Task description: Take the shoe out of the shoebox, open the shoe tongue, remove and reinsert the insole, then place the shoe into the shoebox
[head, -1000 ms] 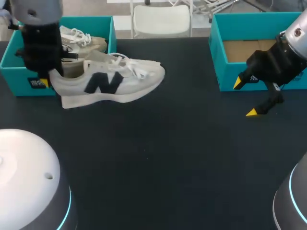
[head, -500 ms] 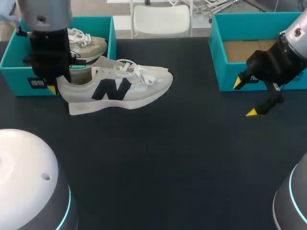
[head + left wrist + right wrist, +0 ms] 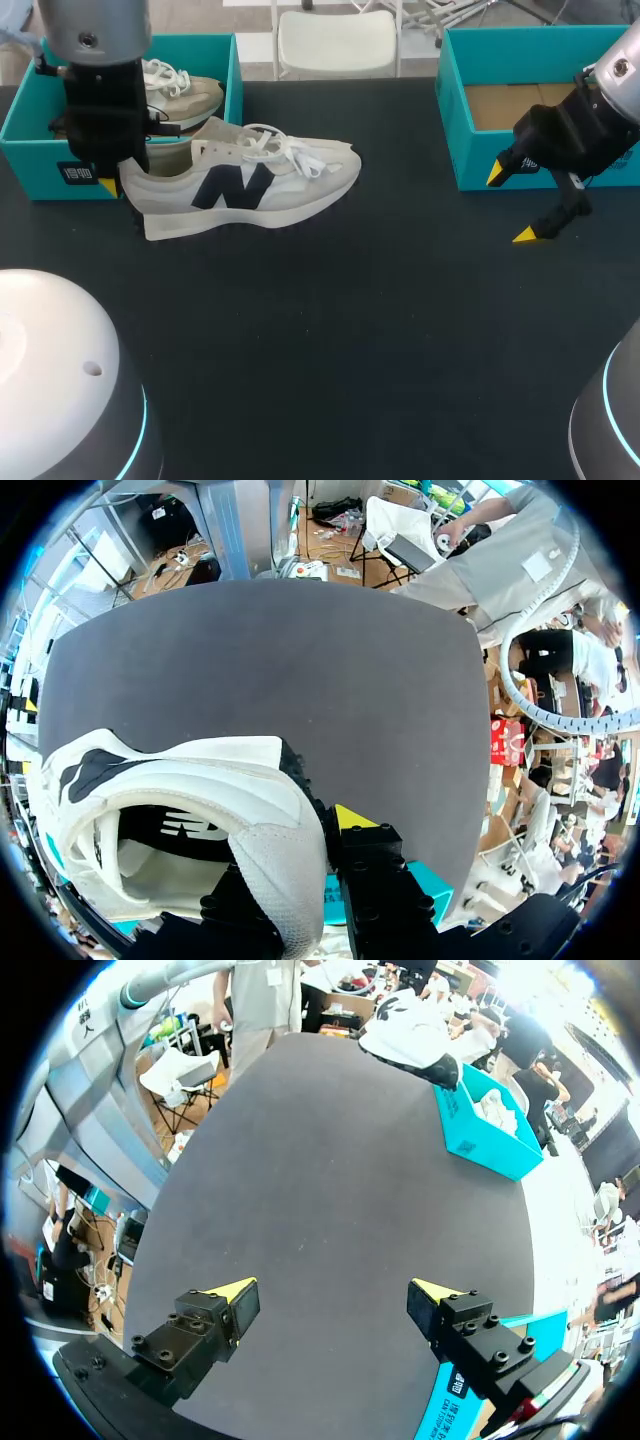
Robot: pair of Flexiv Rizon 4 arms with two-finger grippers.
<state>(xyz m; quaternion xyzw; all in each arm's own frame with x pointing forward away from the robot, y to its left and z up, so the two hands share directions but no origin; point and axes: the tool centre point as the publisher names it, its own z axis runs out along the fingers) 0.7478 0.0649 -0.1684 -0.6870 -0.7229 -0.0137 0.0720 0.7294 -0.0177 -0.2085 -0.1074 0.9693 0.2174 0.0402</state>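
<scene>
Held above the desk [image 3: 350, 330] now, the shoe [image 3: 245, 185] has moved right in the past second and settled, so we judge removal done, tongue next. Our left end effector [image 3: 115, 185] grips its heel; right end effector [image 3: 510, 205] hangs released, well apart; shoebox [image 3: 30, 150] just behind.

Shoe heel caught in the left gripper [image 3: 305, 870]
The pale shoe [image 3: 190, 800] has its heel wall clamped between the fingers [image 3: 375, 865], one yellow tip outside it; the dark table [image 3: 300, 670] stretches ahead, with a teal shoebox [image 3: 428, 892] edge under the gripper.
</scene>
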